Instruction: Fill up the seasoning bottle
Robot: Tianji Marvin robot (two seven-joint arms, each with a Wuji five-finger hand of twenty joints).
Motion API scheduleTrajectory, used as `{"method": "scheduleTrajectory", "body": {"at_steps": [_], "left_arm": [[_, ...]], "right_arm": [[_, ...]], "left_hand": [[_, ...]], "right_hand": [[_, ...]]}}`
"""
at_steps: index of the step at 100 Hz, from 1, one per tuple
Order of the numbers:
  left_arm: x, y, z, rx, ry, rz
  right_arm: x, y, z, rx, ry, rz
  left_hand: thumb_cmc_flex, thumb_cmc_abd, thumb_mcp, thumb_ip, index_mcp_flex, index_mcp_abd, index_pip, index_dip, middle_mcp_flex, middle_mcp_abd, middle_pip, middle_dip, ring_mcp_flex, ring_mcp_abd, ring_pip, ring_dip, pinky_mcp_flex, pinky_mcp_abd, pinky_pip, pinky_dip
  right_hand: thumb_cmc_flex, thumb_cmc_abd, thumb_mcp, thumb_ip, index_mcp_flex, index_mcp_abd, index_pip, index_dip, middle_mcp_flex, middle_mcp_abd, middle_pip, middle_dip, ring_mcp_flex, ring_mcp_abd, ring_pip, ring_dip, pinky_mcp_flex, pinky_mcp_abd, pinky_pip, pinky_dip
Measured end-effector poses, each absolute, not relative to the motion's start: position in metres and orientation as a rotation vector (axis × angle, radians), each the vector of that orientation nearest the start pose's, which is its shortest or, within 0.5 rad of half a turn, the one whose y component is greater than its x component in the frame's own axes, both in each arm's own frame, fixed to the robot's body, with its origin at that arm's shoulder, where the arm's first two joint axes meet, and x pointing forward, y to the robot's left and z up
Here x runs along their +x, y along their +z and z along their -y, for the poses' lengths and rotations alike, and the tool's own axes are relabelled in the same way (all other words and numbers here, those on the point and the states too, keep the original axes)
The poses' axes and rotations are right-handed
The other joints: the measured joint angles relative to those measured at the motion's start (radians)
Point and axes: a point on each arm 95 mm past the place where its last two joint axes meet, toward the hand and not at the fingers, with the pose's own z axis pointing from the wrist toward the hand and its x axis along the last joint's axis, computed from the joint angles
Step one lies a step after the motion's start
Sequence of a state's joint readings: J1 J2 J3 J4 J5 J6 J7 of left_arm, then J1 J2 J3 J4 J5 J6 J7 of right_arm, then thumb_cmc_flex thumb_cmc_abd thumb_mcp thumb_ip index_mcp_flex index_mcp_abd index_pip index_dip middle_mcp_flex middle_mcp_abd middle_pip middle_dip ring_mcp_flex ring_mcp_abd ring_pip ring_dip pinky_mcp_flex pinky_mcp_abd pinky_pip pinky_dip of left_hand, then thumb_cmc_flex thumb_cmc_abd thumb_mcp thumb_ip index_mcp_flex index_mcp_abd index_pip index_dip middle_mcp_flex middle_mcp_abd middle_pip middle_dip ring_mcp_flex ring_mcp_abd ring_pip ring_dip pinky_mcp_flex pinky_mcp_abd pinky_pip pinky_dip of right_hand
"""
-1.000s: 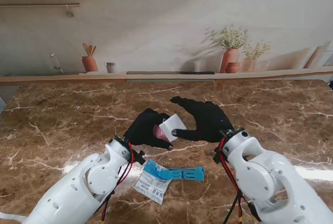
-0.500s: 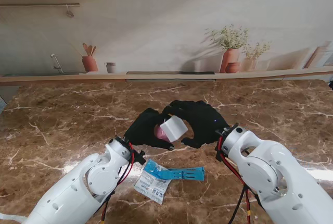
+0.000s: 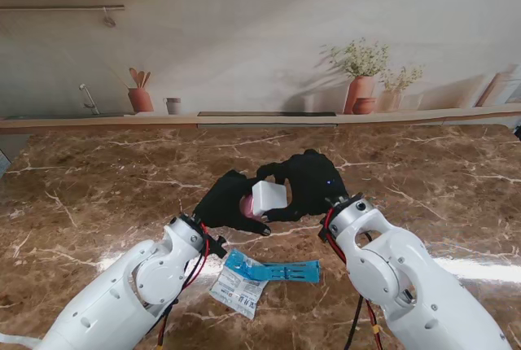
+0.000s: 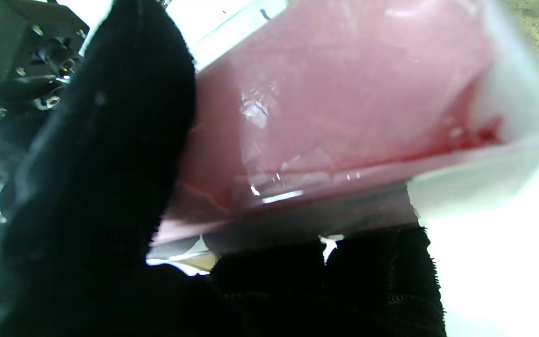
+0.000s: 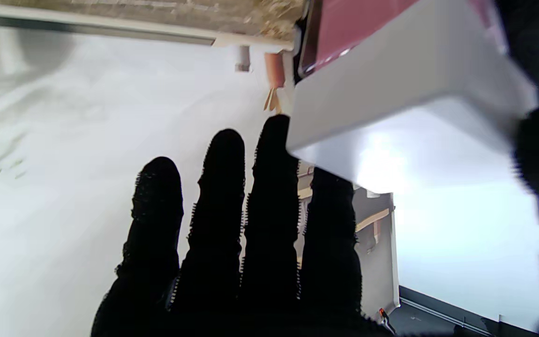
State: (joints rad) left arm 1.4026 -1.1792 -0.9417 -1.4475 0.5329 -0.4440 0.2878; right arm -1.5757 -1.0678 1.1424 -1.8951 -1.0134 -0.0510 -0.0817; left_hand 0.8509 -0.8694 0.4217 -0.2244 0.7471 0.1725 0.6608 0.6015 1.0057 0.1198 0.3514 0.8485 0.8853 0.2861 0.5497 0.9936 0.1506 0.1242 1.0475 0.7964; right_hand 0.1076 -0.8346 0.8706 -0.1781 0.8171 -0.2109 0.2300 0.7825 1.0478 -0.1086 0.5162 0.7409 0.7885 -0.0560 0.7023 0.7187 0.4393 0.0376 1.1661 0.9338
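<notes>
My left hand [image 3: 224, 202] is shut on the seasoning bottle [image 3: 247, 203], a clear bottle with pink contents, held tilted above the marble table [image 3: 98, 187]. Its white square cap [image 3: 269, 196] points toward my right hand [image 3: 313, 187]. That hand closes on the cap, with the fingers on the far side and the thumb on the near side. In the left wrist view the pink bottle [image 4: 344, 107] fills the frame beside my gloved fingers [image 4: 96, 187]. The right wrist view shows the cap [image 5: 410, 107] between my straight fingers [image 5: 269, 210] and the thumb.
A blue packet [image 3: 273, 271] and a white printed packet [image 3: 238, 291] lie on the table near me, between my two forearms. A ledge with pots and plants [image 3: 362, 81] runs along the table's far edge.
My right hand has moved left to the bottle and its fingers and thumb have closed around the white cap. The left hand has held the bottle still.
</notes>
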Motion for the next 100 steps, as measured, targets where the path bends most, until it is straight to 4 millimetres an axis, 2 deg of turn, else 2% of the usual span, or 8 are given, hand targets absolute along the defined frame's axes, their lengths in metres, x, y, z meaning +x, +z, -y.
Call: {"method": "scheduleTrajectory", "body": {"at_steps": [4,9,14,27,63,72,82,100], "left_arm": [[0.396,-0.314,0.106,-1.240,-2.395,-1.282],[0.396,-0.313,0.105,-1.239,-2.395,-1.280],[0.396,-0.314,0.106,-1.240,-2.396,-1.282],[0.395,-0.315,0.107,-1.242,-2.395,-1.287],[0.394,-0.316,0.104,-1.249,-2.395,-1.269],[0.395,-0.315,0.103,-1.248,-2.396,-1.259],[0.396,-0.314,0.102,-1.256,-2.405,-1.229],[0.402,-0.318,0.099,-1.313,-2.410,-1.190]], "right_arm": [[0.370,-0.230,-0.070,0.892,1.783,-1.417],[0.370,-0.232,-0.071,0.901,1.755,-1.416],[0.370,-0.233,-0.073,0.881,1.722,-1.422],[0.370,-0.236,-0.079,0.861,1.684,-1.421],[0.369,-0.242,-0.092,0.828,1.663,-1.356],[0.369,-0.243,-0.090,0.836,1.662,-1.367],[0.366,-0.243,-0.081,0.883,1.657,-1.389],[0.356,-0.239,-0.065,0.921,1.698,-1.266]], "left_hand": [[0.000,0.000,0.000,0.000,0.000,0.000,0.004,0.000,0.000,0.000,0.000,0.000,0.000,0.000,0.000,0.000,0.000,-0.002,0.000,0.000],[0.000,-0.002,0.000,-0.001,0.000,0.000,0.014,0.000,0.005,0.000,0.001,0.000,0.000,0.000,0.000,-0.001,0.000,-0.003,0.000,0.000],[0.000,-0.008,0.000,-0.002,0.000,0.000,0.018,0.000,0.006,0.000,0.002,0.000,0.000,0.000,0.000,-0.001,0.000,-0.003,0.000,0.000],[0.000,-0.012,0.000,-0.004,0.000,0.000,0.028,0.000,0.010,0.000,0.002,0.000,0.000,0.000,0.000,-0.002,0.000,-0.005,0.000,0.000],[0.000,-0.020,0.000,-0.008,0.000,0.000,0.038,0.000,0.011,0.001,0.004,0.000,0.000,-0.001,0.000,-0.011,0.000,-0.005,0.000,0.000],[0.000,-0.020,0.000,-0.016,0.000,0.003,0.038,-0.010,0.011,0.005,0.005,0.000,0.000,-0.001,0.000,-0.003,0.000,-0.005,0.000,0.000],[0.000,0.002,0.000,-0.016,0.001,0.025,0.036,-0.149,0.017,0.023,-0.007,-0.049,0.025,0.000,-0.002,-0.034,0.002,-0.025,0.000,0.000],[-0.001,0.002,0.001,-0.016,0.032,0.016,0.010,-0.291,0.044,0.017,-0.069,-0.132,0.074,-0.043,-0.112,-0.231,0.049,-0.038,0.000,-0.001]], "right_hand": [[-0.030,0.047,-0.055,-0.001,0.128,0.048,0.209,0.008,0.051,0.002,0.010,0.008,0.044,0.005,0.023,0.012,0.027,0.003,0.053,0.000],[-0.056,0.134,-0.171,0.028,0.140,0.048,0.238,-0.005,0.108,0.002,0.028,0.009,0.086,0.008,0.054,0.023,0.061,0.006,0.122,0.000],[-0.117,0.162,-0.182,0.076,0.180,0.049,0.238,-0.019,0.149,0.004,0.041,0.009,0.119,0.009,0.076,0.024,0.084,0.010,0.167,0.000],[-0.196,0.174,-0.175,0.098,0.271,0.087,0.256,-0.049,0.201,0.015,0.046,0.009,0.145,0.020,0.095,0.024,0.108,0.010,0.205,-0.013],[-0.211,0.184,-0.215,0.098,0.343,0.137,0.377,-0.208,0.293,0.052,0.083,-0.023,0.227,0.039,0.118,0.024,0.153,0.011,0.252,-0.050],[-0.228,0.245,-0.215,0.097,0.224,0.101,0.409,-0.241,0.135,0.047,-0.058,-0.093,0.131,0.036,-0.038,-0.038,0.064,0.015,0.090,-0.125],[-0.237,0.367,-0.200,0.096,-0.045,0.097,0.193,-0.238,-0.125,0.030,-0.217,-0.180,0.007,0.031,-0.238,-0.128,-0.036,0.031,-0.132,-0.200],[-0.219,0.509,-0.109,0.163,-0.214,0.100,0.070,-0.244,-0.296,0.029,-0.276,-0.228,-0.081,0.028,-0.349,-0.166,-0.090,0.037,-0.236,-0.221]]}}
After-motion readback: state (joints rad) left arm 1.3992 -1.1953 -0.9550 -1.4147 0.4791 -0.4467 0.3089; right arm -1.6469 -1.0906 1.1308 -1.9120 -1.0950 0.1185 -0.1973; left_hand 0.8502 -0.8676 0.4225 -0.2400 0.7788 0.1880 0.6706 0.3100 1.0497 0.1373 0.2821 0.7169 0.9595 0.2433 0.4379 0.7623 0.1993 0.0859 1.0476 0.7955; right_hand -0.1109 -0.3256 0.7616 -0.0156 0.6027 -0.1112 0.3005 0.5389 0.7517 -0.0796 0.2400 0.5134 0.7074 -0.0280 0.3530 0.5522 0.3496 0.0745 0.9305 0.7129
